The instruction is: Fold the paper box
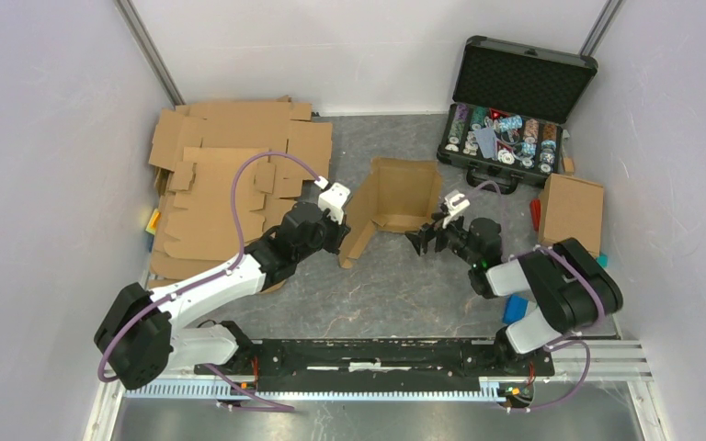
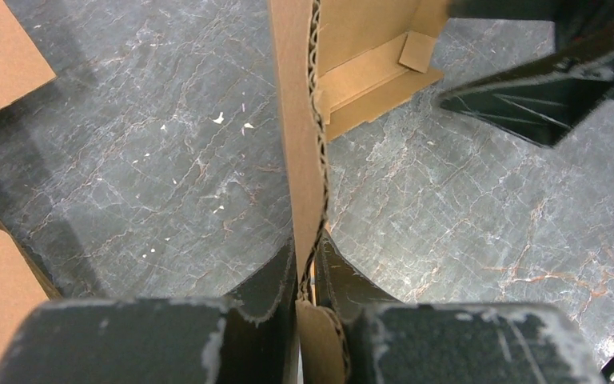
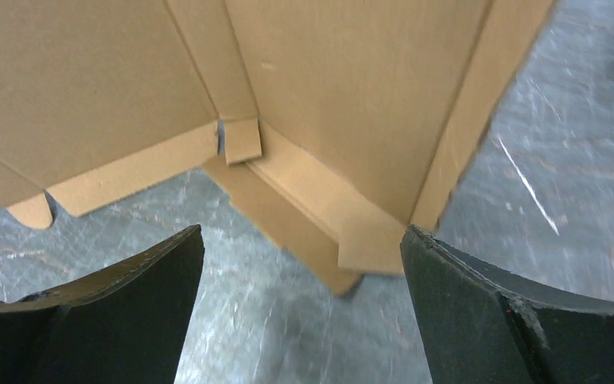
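Observation:
The paper box (image 1: 393,204) is a brown corrugated cardboard blank, partly raised, standing on edge at the table's middle. My left gripper (image 1: 338,231) is shut on its left wall; in the left wrist view the cardboard edge (image 2: 300,144) runs straight up from between the fingers (image 2: 276,280). My right gripper (image 1: 425,239) stands open just right of the box, near its lower front corner. The right wrist view has the box's inner corner and bottom flaps (image 3: 320,200) right ahead of the wide-apart fingers (image 3: 456,280), with nothing between them.
A stack of flat cardboard blanks (image 1: 225,175) lies at the back left. An open black case (image 1: 510,110) of small items stands at the back right. A folded cardboard box (image 1: 570,211) sits at the right, with a blue block (image 1: 515,308) near the right arm.

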Robot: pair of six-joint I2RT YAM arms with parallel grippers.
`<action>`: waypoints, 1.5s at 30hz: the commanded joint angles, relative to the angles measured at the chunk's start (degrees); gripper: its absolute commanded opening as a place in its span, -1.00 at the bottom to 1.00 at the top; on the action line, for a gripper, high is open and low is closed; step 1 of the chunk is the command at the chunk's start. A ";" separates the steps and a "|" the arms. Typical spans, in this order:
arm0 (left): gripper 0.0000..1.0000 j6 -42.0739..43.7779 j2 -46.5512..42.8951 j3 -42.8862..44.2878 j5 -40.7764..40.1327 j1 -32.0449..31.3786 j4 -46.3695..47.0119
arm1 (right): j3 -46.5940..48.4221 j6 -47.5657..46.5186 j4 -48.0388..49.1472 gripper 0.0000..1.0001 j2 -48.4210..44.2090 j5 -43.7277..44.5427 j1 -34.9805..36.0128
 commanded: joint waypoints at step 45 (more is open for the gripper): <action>-0.67 -1.04 0.63 2.00 1.88 -0.02 -0.32 | 14.18 2.39 4.24 0.91 12.39 -16.02 -5.94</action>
